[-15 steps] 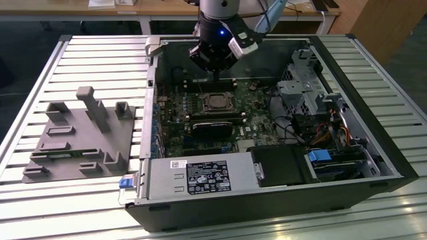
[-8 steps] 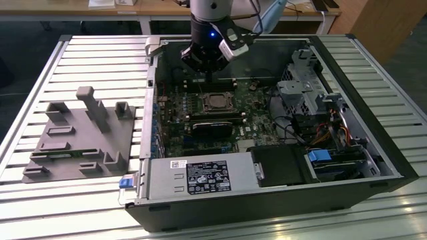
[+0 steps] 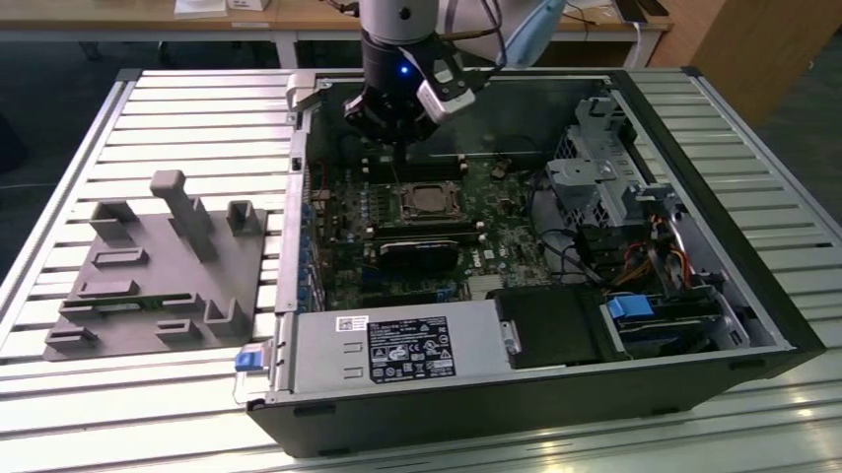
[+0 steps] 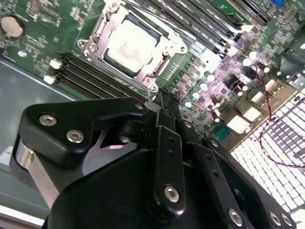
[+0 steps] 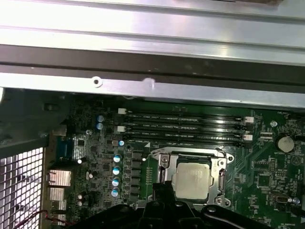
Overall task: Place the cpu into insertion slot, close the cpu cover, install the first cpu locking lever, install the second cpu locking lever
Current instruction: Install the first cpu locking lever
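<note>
- The end effector [image 3: 392, 138] hangs inside the open computer case [image 3: 770, 296], low over the far part of the green circuit board [image 3: 507, 212], just beyond the insertion slot [image 3: 424, 186].
- In the second wrist view its two fingers [image 4: 164, 119] meet at the tips, so the end effector [image 4: 161, 98] looks closed with nothing between them.
- The cpu [image 3: 424, 201] lies flat in the insertion slot, its dull silvery top facing up; it shows in both wrist views [image 4: 129, 45] [image 5: 192, 179].
- The cpu cover [image 4: 167, 46] lies down around the chip as a thin metal frame, its cut-out centre leaving the cpu top bare; the first wrist view shows the same frame [image 5: 221, 172] sitting flat.
- Whether the locking levers beside the slot are latched I cannot tell.
- In the first wrist view the fingertips [image 5: 164, 190] are just beside the edge of the cover, near its corner; whether they touch it is unclear.
- A row of long black memory slots [image 5: 186, 126] runs parallel to one side of the slot.
- The case lies on its side on a slatted metal tabletop [image 3: 172, 128].
- A grey power box [image 3: 394, 350] with a label sits at the near edge of the case.
- A grey moulded fixture [image 3: 145, 281] rests on the tabletop at the exterior view's left, well apart from the case.
</note>
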Tool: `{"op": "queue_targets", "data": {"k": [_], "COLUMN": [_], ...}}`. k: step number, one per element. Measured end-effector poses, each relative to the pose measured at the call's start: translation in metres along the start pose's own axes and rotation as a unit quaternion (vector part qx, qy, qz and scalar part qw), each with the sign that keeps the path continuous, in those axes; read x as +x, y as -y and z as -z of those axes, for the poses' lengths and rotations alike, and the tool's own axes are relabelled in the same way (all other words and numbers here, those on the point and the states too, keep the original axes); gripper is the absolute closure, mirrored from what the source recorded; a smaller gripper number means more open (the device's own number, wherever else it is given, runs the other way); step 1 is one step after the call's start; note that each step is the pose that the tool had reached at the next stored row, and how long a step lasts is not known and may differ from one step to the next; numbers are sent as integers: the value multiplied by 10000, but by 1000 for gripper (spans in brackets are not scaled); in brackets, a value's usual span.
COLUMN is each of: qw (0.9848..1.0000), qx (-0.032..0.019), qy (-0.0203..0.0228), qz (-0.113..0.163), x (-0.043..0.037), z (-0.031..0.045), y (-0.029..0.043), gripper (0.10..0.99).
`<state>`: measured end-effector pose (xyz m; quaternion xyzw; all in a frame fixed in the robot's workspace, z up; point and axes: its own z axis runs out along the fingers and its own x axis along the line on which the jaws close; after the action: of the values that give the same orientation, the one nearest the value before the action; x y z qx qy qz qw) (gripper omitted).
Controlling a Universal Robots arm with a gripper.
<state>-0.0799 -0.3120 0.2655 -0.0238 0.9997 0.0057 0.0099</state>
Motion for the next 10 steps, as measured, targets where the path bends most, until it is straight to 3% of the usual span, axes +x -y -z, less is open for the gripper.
{"op": "queue_targets", "data": {"k": [10], "qw": [10000], "qx": [0], "qy": [1], "qz": [-5], "x": [78], "z": [-11], "y": [-4], "gripper": [980]}}
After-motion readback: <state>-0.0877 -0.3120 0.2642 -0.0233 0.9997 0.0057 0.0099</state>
